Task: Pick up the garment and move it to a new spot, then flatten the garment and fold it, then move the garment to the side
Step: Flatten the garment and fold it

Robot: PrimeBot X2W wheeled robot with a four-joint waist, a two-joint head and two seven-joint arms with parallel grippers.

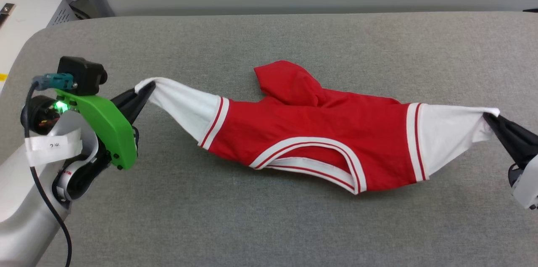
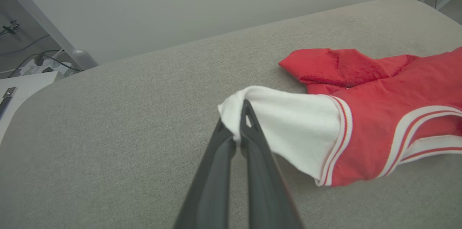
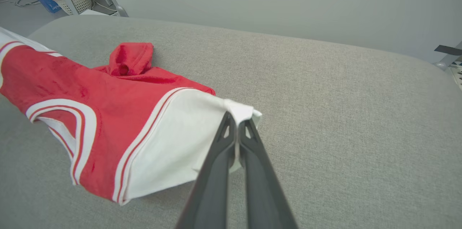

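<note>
Head view: one garment [image 1: 311, 132], two sleeves [image 1: 185, 107] [image 1: 449, 132], each pinched by jaws.

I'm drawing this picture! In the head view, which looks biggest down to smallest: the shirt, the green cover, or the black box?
1. shirt
2. green cover
3. black box
The green cover and black box seem to sit nearer the camera, so they may look bigger than they really are.

White tape label [image 1: 52, 146] on left forearm [image 1: 17, 204]: small handwritten marks, too blurred to read. No legible text.
</note>
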